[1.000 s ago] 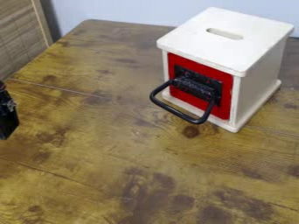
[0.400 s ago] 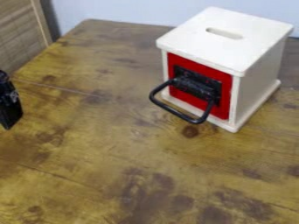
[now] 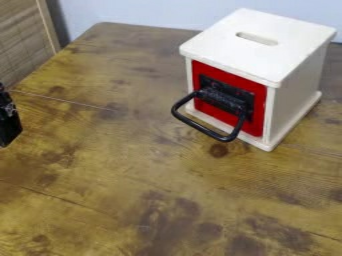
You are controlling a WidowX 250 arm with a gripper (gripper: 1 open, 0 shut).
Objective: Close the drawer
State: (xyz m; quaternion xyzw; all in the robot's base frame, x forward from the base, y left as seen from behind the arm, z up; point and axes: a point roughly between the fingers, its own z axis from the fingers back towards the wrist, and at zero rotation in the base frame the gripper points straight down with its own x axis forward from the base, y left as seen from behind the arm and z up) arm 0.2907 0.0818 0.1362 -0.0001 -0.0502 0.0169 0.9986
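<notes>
Standing at the far right of the wooden table (image 3: 120, 190), a pale wooden cube box (image 3: 274, 60) carries a single narrow slot (image 3: 258, 39) in its top face. The red-fronted drawer (image 3: 225, 92) occupies the box's front side, which faces left and toward the camera; a black centre panel (image 3: 225, 98) sits in that red face. A black loop handle (image 3: 203, 118) projects outward and downward from the panel over the tabletop. The drawer front lies about level with the box frame; how far it is seated cannot be told. Nothing of its contents is visible, nor anything through the slot.

The box stands near the table's right edge, its base flat on the surface. A wide stretch of worn, stained tabletop lies open in front of the handle and across the whole near side. At the left picture edge only a dark part of the gripper (image 3: 7, 117) shows, well apart from the box; how far its jaws are open and whether they hold anything cannot be told.
</notes>
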